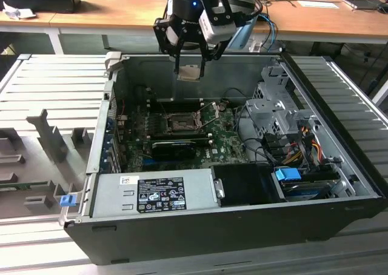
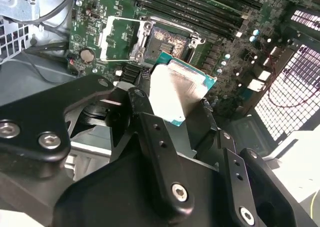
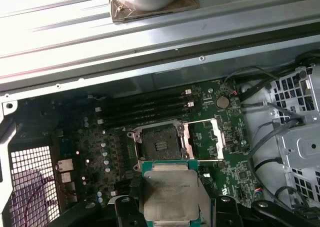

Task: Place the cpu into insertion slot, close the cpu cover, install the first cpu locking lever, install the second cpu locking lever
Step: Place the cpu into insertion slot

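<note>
My gripper (image 1: 191, 62) hangs above the open computer case and is shut on the cpu (image 1: 189, 72), a flat silver-grey square with a green edge. In both wrist views the black fingers (image 3: 125, 211) clamp the cpu (image 3: 170, 194) (image 2: 177, 92) by two opposite sides. The insertion slot (image 3: 159, 143) (image 2: 170, 39) (image 1: 180, 122) lies bare on the green motherboard, well below the chip and a little off from it. The cpu cover (image 3: 204, 139) (image 2: 119, 37) is swung open and lies to one side of the socket.
Long black memory sticks (image 3: 145, 112) run beside the socket. A black card (image 1: 173, 146), a grey power supply (image 1: 154, 193), a metal drive cage (image 1: 273, 105) and loose cables (image 1: 303, 145) crowd the case. The case walls (image 1: 100, 135) rise all round.
</note>
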